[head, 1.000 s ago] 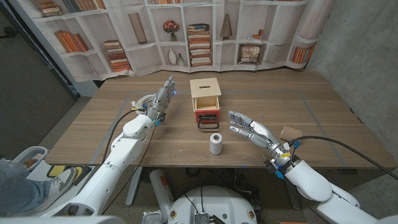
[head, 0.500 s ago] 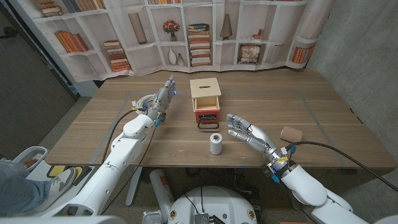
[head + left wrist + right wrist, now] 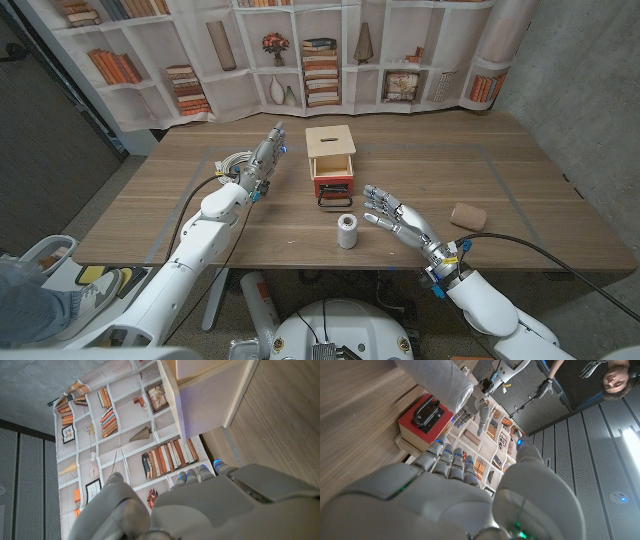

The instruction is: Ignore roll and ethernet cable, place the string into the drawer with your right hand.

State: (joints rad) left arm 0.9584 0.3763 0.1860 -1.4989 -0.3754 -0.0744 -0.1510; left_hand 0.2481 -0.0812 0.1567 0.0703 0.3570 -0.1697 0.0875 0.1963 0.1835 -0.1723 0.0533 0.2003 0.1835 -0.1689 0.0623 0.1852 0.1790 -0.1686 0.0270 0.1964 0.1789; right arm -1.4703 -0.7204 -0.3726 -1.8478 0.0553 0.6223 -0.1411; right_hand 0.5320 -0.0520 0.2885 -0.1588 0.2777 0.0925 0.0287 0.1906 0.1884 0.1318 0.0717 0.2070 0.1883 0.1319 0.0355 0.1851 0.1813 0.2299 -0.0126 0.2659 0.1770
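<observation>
**Two hands, four items on a plank-grain table (image 3: 520,170)**

Nearest: white cylindrical spool of string (image 3: 347,230), upright, open wood all round it. Right hand (image 3: 393,214) just beside it, fingers spread wide, holding nothing. A tan rounded lump lies right of that hand, apart from it, near the front edge. Mid-table: pale wooden box with red drawer (image 3: 333,186), black handle. Left hand (image 3: 262,160) beside the box, fingers straight, empty. Grey coiled cable (image 3: 228,161) beyond.
</observation>
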